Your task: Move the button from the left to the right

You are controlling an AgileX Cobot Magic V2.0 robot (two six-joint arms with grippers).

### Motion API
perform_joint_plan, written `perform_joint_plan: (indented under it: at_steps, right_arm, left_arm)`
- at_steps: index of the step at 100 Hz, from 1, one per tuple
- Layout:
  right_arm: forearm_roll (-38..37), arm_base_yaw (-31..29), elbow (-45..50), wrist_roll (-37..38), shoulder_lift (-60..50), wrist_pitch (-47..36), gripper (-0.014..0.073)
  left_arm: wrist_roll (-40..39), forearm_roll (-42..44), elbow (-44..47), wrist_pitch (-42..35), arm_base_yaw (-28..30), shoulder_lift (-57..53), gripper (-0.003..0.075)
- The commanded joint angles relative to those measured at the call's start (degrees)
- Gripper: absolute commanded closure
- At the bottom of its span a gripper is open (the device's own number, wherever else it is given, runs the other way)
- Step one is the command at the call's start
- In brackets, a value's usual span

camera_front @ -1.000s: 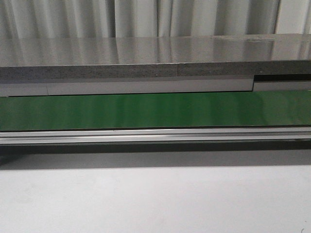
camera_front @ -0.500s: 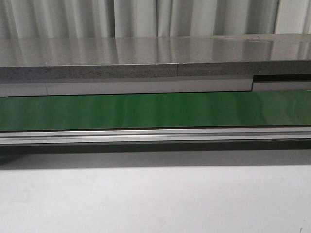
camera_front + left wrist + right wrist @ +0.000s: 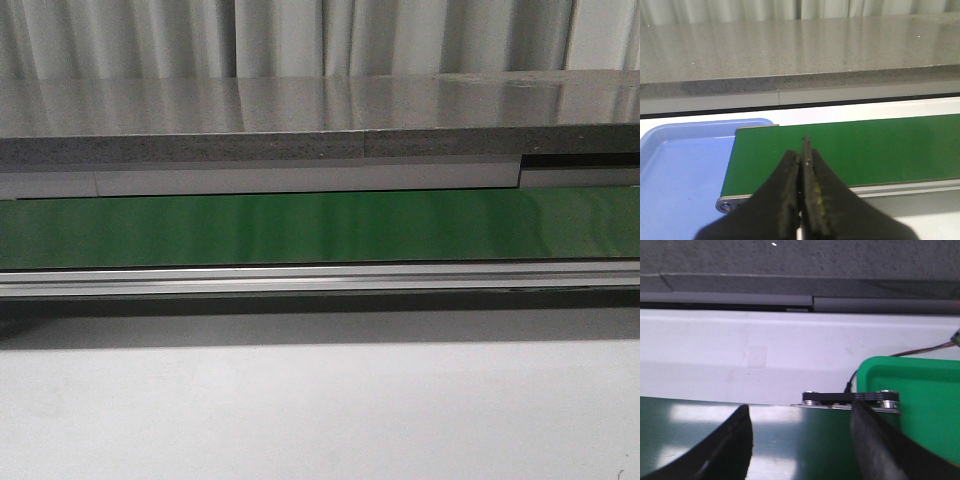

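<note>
The button shows in none of the three views, so where it lies cannot be told. In the front view neither arm nor gripper appears – only one green belt (image 3: 320, 228) running left to right, cut off at both edges, with a metal rail (image 3: 320, 277) along its near side, a bare white table (image 3: 320, 410) nearer still, a grey stone counter (image 3: 300, 125) beyond the belt and a pale curtain (image 3: 300, 38) behind that.

The left wrist view shows the left gripper (image 3: 803, 150) with its two dark fingers (image 3: 789, 200) pressed together, nothing between them. Beyond the tips lies the left end of the belt, and beside that end one blue tray (image 3: 670, 165), cut off by the picture's edge; the part seen holds nothing.

The right wrist view shows the right gripper (image 3: 801, 415) with its fingers (image 3: 735, 445) spread wide over the dark belt, nothing between them. Past the belt's end bracket (image 3: 850, 397) sits one green tray (image 3: 925, 400), only partly in the picture – the rest is out of view. Thin wires (image 3: 930, 349) run behind it; where they lead is not visible.
</note>
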Motion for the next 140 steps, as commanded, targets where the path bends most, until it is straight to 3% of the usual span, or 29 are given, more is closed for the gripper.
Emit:
perform_joint_plan:
  at_steps: [1,24,44,68,91,100,131,140]
  right_arm:
    - [2.18,2.43,2.75,-0.16,-6.2,-7.12,0.0158]
    - [2.32,8.86,20.96,-0.16,-19.44,-19.88,0.0158]
    - [2.27,11.0,35.13,-0.16,-31.03,-29.2,0.0158]
    - [2.21,11.07,46.64,-0.16,-43.76,-31.0,0.0158]
    - [2.21,11.07,50.97,-0.16,-53.89,-33.0,0.0169]
    - [2.21,11.07,51.06,-0.16,-55.61,-31.74,0.0246]
    - [2.21,11.07,51.06,-0.16,-55.82,-30.45,0.0629]
    - [2.21,11.07,51.06,-0.16,-55.82,-30.45,0.0657]
  left_arm:
    - [0.11,-0.88,-1.59,-4.38,-0.48,0.52,0.0741]
    - [0.11,-0.88,-1.59,-4.38,-0.48,0.52,0.0741]
    - [0.11,-0.88,-1.59,-4.38,-0.48,0.52,0.0741]
    - [0.11,-0.88,-1.59,-4.38,-0.48,0.52,0.0741]
    - [0.11,-0.88,-1.59,-4.38,-0.48,0.52,0.0741]
    - [0.11,-0.88,-1.59,-4.38,-0.48,0.52,0.0741]
    - [0.11,-0.88,-1.59,-4.38,-0.48,0.52,0.0741]
    - [0.11,-0.88,-1.59,-4.38,-0.61,0.52,0.0741]
